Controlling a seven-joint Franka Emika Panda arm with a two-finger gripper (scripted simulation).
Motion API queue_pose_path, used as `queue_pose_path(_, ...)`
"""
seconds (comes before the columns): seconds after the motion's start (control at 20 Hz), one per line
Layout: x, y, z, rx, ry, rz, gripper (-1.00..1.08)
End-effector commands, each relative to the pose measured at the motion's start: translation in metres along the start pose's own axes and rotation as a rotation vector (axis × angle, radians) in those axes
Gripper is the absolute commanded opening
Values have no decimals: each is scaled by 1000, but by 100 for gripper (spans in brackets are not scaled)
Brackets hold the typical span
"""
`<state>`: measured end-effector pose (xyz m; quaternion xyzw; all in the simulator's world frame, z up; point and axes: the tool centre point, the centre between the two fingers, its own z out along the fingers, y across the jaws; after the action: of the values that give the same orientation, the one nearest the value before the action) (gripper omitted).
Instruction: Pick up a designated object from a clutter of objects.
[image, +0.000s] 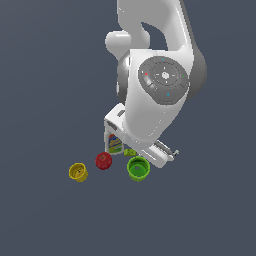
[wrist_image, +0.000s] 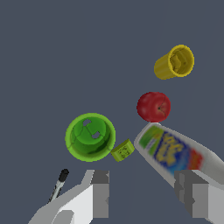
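Hand above the clutter, fingers spread wide apart and holding nothing; both pads show in the wrist view with open space between them. Green cup, the designated object, stands upright on the counter, mouth up, near the hand but not between the fingers. In the exterior view the apple lies at about 9 o'clock of the green cup, and the yellow cup farther out the same way, well apart. A white bottle stands at about 11 o'clock of the green cup, partly hidden behind the arm; a tiny green block sits just beside the cup's rim, between cup and bottle. A marker lies close by one finger in the wrist view. Judged from this layout, the open fingers suit a descent onto the cup's thick rim, and the block and bottle crowd one side, so a finger could nudge them.
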<state>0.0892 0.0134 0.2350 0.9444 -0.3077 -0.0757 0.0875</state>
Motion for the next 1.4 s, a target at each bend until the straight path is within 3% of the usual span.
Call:
queue_pose_path(0.0, 4, -9, 8, -20, -2, 57, 28)
queue_pose_path(0.6, 20, -48, 48, -117, 15, 322, 28)
queue_pose_path(1.35, 25, -89, 101, -223, 85, 615, 28)
